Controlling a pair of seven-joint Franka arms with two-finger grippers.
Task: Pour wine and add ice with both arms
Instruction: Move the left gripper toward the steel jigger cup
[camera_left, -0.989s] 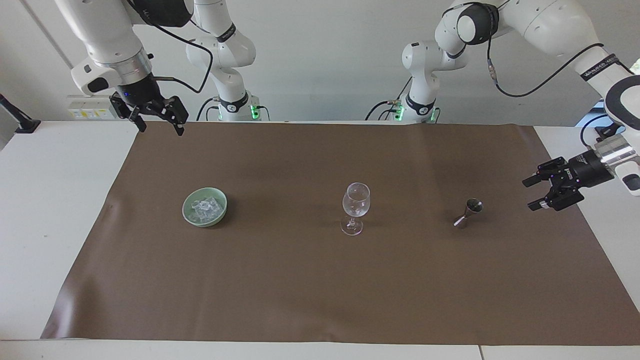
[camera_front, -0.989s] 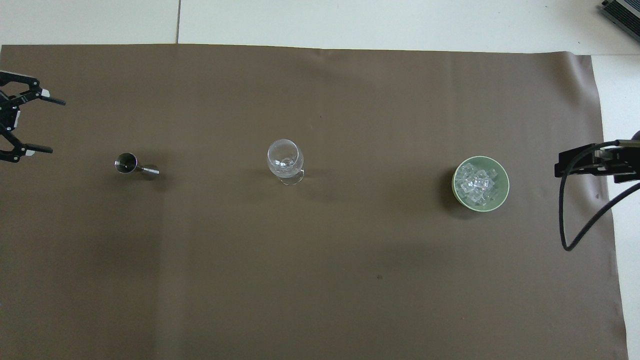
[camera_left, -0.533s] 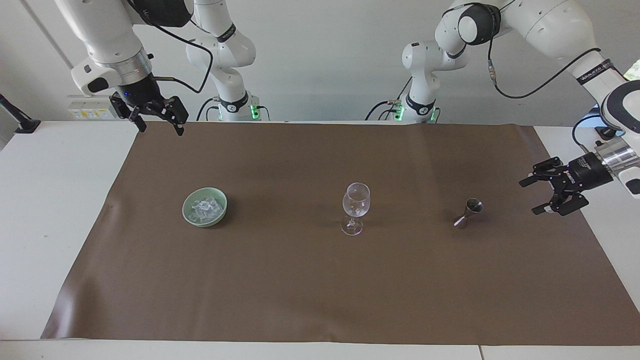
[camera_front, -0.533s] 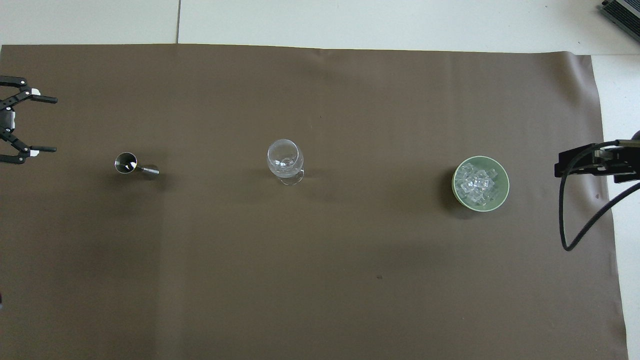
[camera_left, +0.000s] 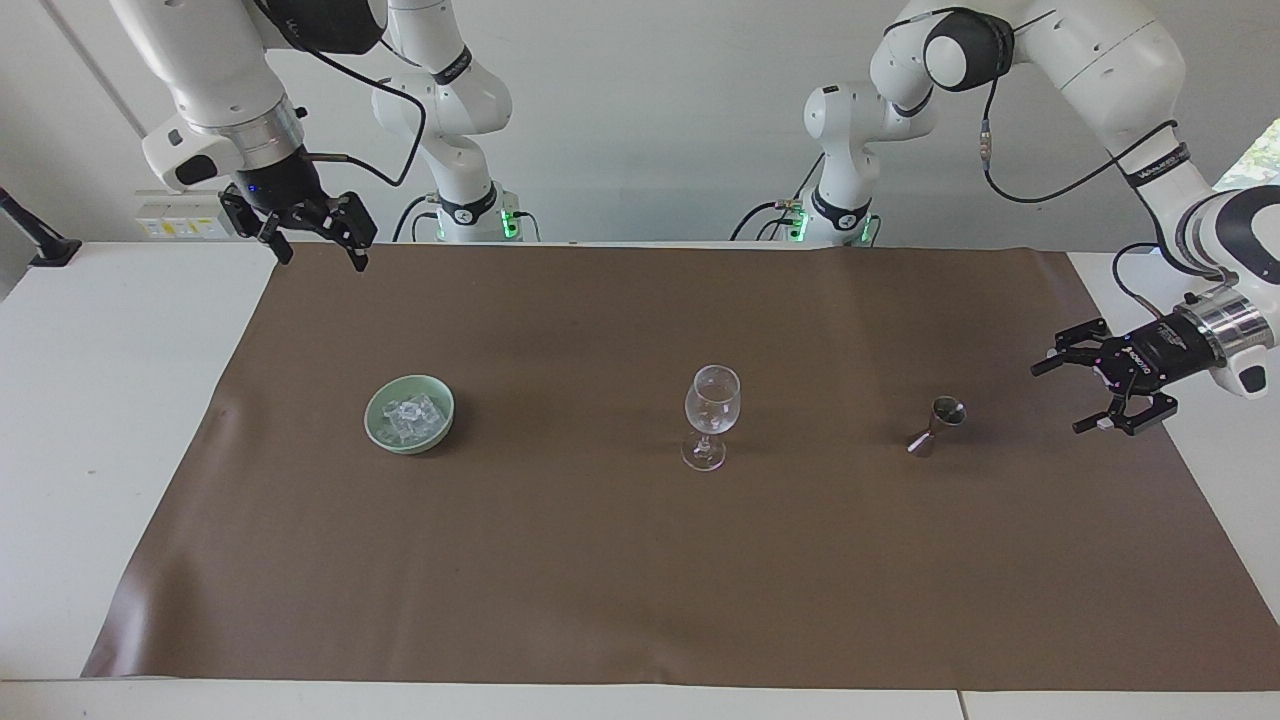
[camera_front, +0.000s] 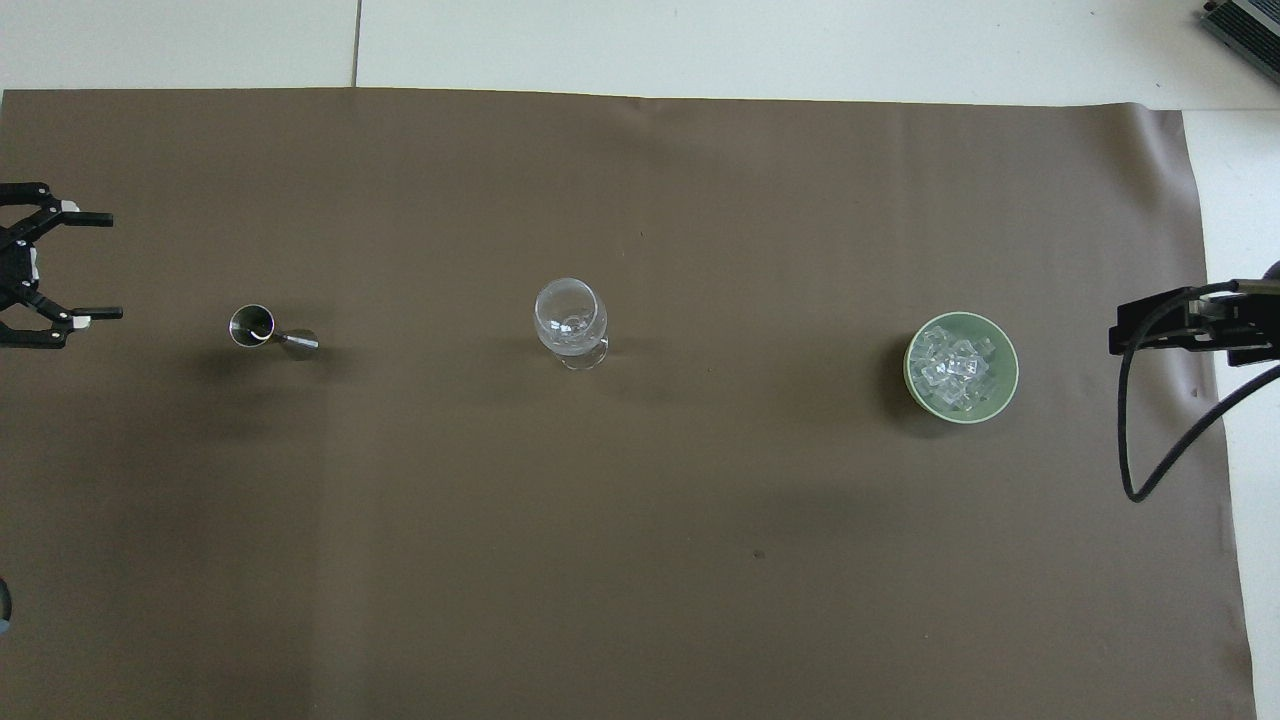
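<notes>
Ice (camera_left: 408, 413): a handful of small clear, glassy cubes heaped together in a pale green round bowl (camera_left: 437, 428). The bowl sits on the brown mat (camera_left: 640, 560) toward the right arm's end of the table, upright, nothing touching it.

Clear stemmed wine glass (camera_left: 711, 415): upright near the middle of the mat, about as far from the robots as the bowl, well apart from it. The glass looks empty.

Small steel double-cone measuring jigger (camera_left: 938, 425): on the mat toward the left arm's end, in line with glass and bowl. In the facing view it leans, wide mouth up; in the overhead view the open cup (camera_front: 250, 325) faces up with the narrow end pointing toward the glass.

Left gripper (camera_left: 1066, 395): black two-finger tool on a silver wrist, turned sideways and raised over the mat's edge at the left arm's end. Fingers spread wide, pointing toward the jigger, nothing between them. Near the jigger but not touching it; a clear gap shows in both views.

Right gripper (camera_left: 323, 255): raised over the mat's edge at the right arm's end, pointing down. Fingers spread, holding nothing. Well apart from the bowl. This arm waits.

White table (camera_left: 90, 400) shows bare around the mat.
</notes>
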